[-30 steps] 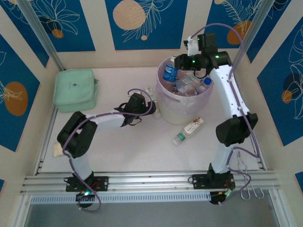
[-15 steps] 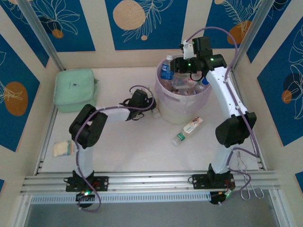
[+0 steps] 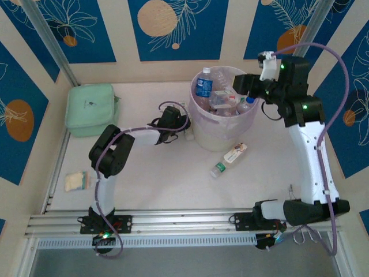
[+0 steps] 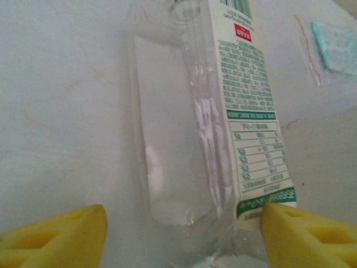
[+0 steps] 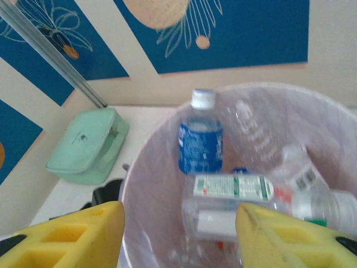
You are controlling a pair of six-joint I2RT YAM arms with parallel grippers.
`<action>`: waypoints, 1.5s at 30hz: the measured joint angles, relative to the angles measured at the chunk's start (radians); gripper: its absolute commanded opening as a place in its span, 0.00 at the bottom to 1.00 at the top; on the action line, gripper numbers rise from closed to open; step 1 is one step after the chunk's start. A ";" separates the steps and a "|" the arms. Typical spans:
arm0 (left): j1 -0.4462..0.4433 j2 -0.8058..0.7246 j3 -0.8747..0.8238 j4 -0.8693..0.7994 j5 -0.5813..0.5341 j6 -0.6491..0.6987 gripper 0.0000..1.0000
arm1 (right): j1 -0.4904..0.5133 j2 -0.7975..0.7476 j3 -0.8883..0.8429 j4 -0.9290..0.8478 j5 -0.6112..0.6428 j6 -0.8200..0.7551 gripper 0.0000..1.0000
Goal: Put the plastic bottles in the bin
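Left tool [image 4: 184, 216]: half open, nothing clamped, yellow fingers [image 4: 56, 234] either side of a clear white-labelled bottle [image 4: 189, 123] lying on the table [image 4: 67, 84]; one finger at the label's edge, the other just apart.
Left tool's spot: low at the bin's [image 3: 222, 135] 9 o'clock.
Right tool [image 5: 179, 215]: spread wide and empty, over the bin's 2 o'clock rim.
In the bin: blue-labelled bottle [image 5: 201, 146] upright at 11 o'clock, green-labelled bottle [image 5: 234, 187] on its side.
On the table: loose bottle [image 3: 229, 159] at the bin's 5 o'clock.

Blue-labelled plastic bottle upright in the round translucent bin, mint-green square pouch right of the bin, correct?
No: the top external view shows the mint-green square pouch left of the round translucent bin. The blue-labelled plastic bottle stands upright in it.
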 measured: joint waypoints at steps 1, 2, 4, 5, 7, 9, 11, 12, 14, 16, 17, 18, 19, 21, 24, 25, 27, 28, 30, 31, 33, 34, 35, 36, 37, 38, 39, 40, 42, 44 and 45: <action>0.000 0.000 0.000 0.003 0.001 -0.002 0.68 | -0.009 -0.023 -0.042 -0.003 0.001 0.014 0.60; 0.000 0.000 -0.001 0.005 0.001 -0.002 0.67 | -0.018 -0.042 -0.077 -0.007 0.006 0.028 0.62; 0.001 -0.002 -0.008 0.014 0.001 -0.001 0.67 | -0.037 -0.076 -0.135 -0.025 0.030 0.056 0.68; 0.002 -0.006 -0.016 0.020 0.000 0.000 0.67 | -0.052 -0.097 -0.164 -0.036 0.047 0.075 0.69; 0.005 -0.024 -0.039 0.022 -0.003 0.003 0.67 | -0.083 -0.143 -0.219 -0.052 0.073 0.097 0.70; 0.011 -0.051 -0.067 0.014 -0.011 0.016 0.68 | -0.112 -0.211 -0.287 -0.065 0.103 0.124 0.71; 0.019 -0.082 -0.094 -0.004 -0.023 0.027 0.69 | -0.132 -0.295 -0.374 -0.062 0.132 0.159 0.76; 0.023 -0.094 -0.106 -0.008 -0.026 0.032 0.69 | -0.138 -0.335 -0.418 -0.061 0.140 0.175 0.78; 0.031 -0.127 -0.129 -0.026 -0.037 0.045 0.70 | -0.149 -0.413 -0.515 -0.059 0.159 0.215 0.79; 0.035 -0.160 -0.138 -0.044 -0.043 0.057 0.71 | -0.154 -0.472 -0.607 -0.055 0.167 0.255 0.82; 0.037 -0.179 -0.138 -0.052 -0.045 0.066 0.72 | -0.156 -0.492 -0.651 -0.052 0.167 0.277 0.82; 0.038 -0.195 -0.138 -0.058 -0.046 0.073 0.73 | -0.159 -0.509 -0.697 -0.044 0.167 0.302 0.82; 0.038 -0.218 -0.138 -0.065 -0.047 0.080 0.75 | -0.159 -0.525 -0.747 -0.032 0.166 0.327 0.83; 0.039 -0.261 -0.138 -0.077 -0.048 0.096 0.78 | -0.159 -0.556 -0.854 0.001 0.158 0.385 0.85; 0.039 -0.335 -0.138 -0.095 -0.049 0.110 0.82 | -0.159 -0.580 -1.018 0.064 0.124 0.470 0.88; 0.039 -0.363 -0.138 -0.102 -0.048 0.114 0.84 | -0.159 -0.578 -1.072 0.095 0.107 0.500 0.89; 0.039 -0.415 -0.140 -0.106 -0.041 0.114 0.86 | -0.159 -0.553 -1.155 0.160 0.072 0.551 0.92; 0.039 -0.446 -0.142 -0.107 -0.034 0.113 0.88 | -0.158 -0.529 -1.190 0.200 0.053 0.575 0.95; 0.038 -0.504 -0.142 -0.105 -0.014 0.106 0.93 | -0.151 -0.470 -1.231 0.264 0.029 0.608 0.97; 0.035 -0.529 -0.142 -0.103 -0.007 0.102 0.95 | -0.144 -0.435 -1.242 0.297 0.018 0.619 0.98; 0.023 -0.574 -0.139 -0.099 0.001 0.098 0.98 | -0.130 -0.367 -1.245 0.361 0.002 0.632 0.98; 0.015 -0.586 -0.128 -0.103 0.001 0.098 1.00 | -0.124 -0.332 -1.244 0.399 -0.005 0.636 0.98; 0.003 -0.591 -0.109 -0.105 0.001 0.101 1.00 | -0.120 -0.290 -1.243 0.436 -0.013 0.637 0.98; -0.010 -0.590 -0.090 -0.109 0.001 0.106 1.00 | -0.117 -0.254 -1.243 0.467 -0.020 0.639 0.98; -0.028 -0.587 -0.063 -0.113 0.000 0.110 1.00 | -0.112 -0.210 -1.243 0.500 -0.026 0.642 0.99; -0.045 -0.582 -0.038 -0.120 0.001 0.119 1.00 | -0.105 -0.165 -1.242 0.534 -0.029 0.644 0.98; -0.058 -0.576 -0.015 -0.125 0.000 0.126 1.00 | -0.098 -0.135 -1.241 0.553 -0.029 0.646 0.98; -0.070 -0.566 0.013 -0.131 0.000 0.133 1.00 | -0.090 -0.103 -1.239 0.576 -0.029 0.648 0.97; -0.089 -0.542 0.057 -0.133 0.000 0.142 1.00 | -0.079 -0.071 -1.225 0.576 -0.017 0.655 0.91; -0.104 -0.508 0.094 -0.138 0.000 0.156 1.00 | -0.068 -0.056 -1.216 0.578 -0.001 0.659 0.84; -0.107 -0.491 0.106 -0.143 0.000 0.159 1.00 | -0.063 -0.048 -1.213 0.584 0.004 0.659 0.81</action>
